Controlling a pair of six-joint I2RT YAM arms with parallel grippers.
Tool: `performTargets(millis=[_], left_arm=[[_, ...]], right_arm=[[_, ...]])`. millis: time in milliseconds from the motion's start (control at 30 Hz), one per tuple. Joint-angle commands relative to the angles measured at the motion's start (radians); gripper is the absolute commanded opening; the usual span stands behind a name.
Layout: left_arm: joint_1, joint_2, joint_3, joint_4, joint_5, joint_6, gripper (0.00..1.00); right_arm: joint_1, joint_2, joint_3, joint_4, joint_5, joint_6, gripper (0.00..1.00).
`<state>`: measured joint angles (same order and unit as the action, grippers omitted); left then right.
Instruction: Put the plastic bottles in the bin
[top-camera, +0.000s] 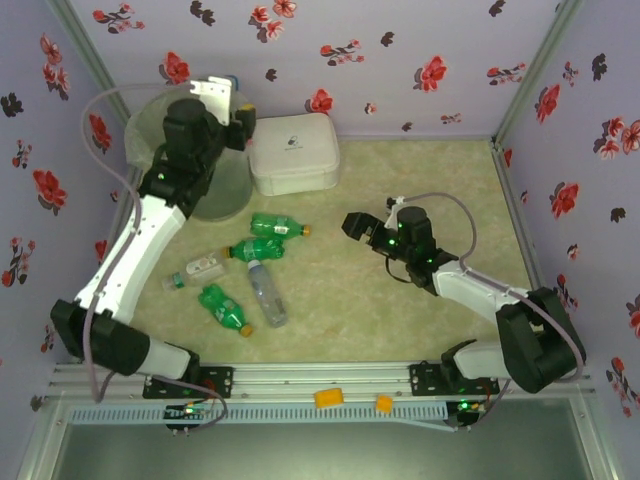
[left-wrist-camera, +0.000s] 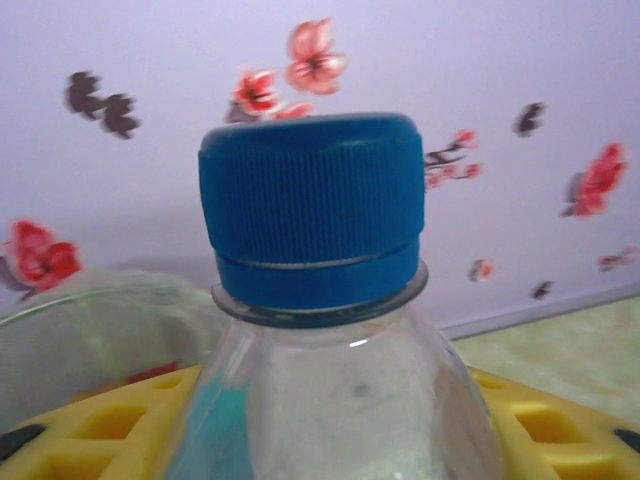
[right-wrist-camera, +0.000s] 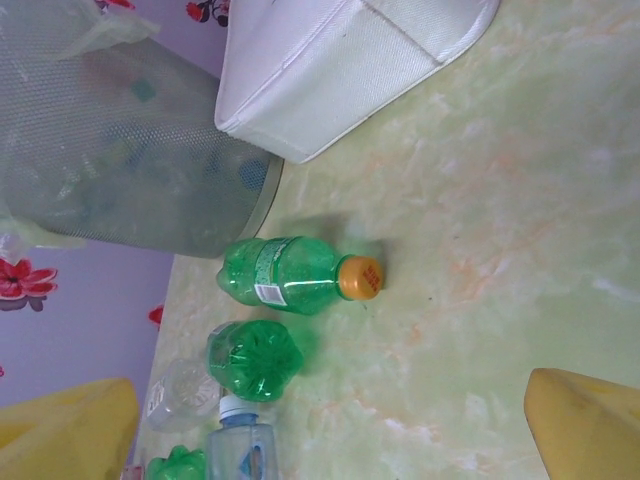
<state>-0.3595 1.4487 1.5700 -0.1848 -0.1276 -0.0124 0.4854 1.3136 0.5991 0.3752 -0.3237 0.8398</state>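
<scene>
Pinches a clear bottle with a blue cap between the yellow fingers of the left tool, gripping below the neck, cap pointing up. Holds it high at the bin, by the rim on the side nearest the white box — cannot tell whether over the opening or just outside it. Has the right tool spread wide and empty, low over the middle of the surface, pointing towards the loose bottles. Counts 5 of them lying on their sides on the surface in front of the bin: a green bottle with an orange cap nearest the right tool, a second green bottle just beside it, a blue-labelled bottle close below that, a third green bottle nearer the arm bases, and a pale bottle farthest left. Makes out dim shapes through the bin's translucent wall from the right wrist — too blurred to name.
</scene>
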Motion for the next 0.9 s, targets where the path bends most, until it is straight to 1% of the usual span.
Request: performTargets(millis=[0, 133, 300, 400, 500, 633, 700, 733, 800, 867], left_arm=[[0.094, 0.08, 0.112, -0.127, 0.028, -0.051, 0.41], [0.18, 0.181, 0.239, -0.197, 0.092, -0.105, 0.4], [0.234, 0.317, 0.428, -0.323, 0.115, -0.142, 0.4], [0.255, 0.384, 0.493, -0.374, 0.148, -0.189, 0.4], [0.257, 0.425, 0.515, -0.411, 0.154, -0.209, 0.41], [0.257, 0.432, 0.475, -0.387, 0.178, -0.248, 0.43], [0.257, 0.434, 0.471, -0.383, 0.186, -0.262, 0.51], [0.257, 0.434, 0.474, -0.383, 0.186, -0.266, 0.58], [0.258, 0.432, 0.489, -0.395, 0.186, -0.27, 0.77], [0.257, 0.423, 0.512, -0.417, 0.187, -0.269, 0.99]], right_arm=[[0.012, 0.009, -0.003, 0.02, -0.02, 0.012, 1.0], [0.016, 0.008, -0.009, 0.001, -0.02, 0.009, 1.0], [0.018, -0.006, -0.013, -0.026, -0.018, 0.005, 1.0], [0.019, -0.023, -0.018, -0.046, -0.006, -0.003, 0.99], [0.021, -0.037, -0.021, -0.062, 0.005, -0.01, 1.0], [0.022, -0.046, -0.022, -0.074, 0.011, -0.014, 1.0], [0.022, -0.047, -0.021, -0.081, 0.012, -0.018, 1.0], [0.022, -0.048, -0.022, -0.084, 0.013, -0.019, 1.0], [0.024, -0.046, -0.022, -0.084, 0.014, -0.021, 1.0], [0.024, -0.046, -0.022, -0.082, 0.016, -0.022, 1.0]])
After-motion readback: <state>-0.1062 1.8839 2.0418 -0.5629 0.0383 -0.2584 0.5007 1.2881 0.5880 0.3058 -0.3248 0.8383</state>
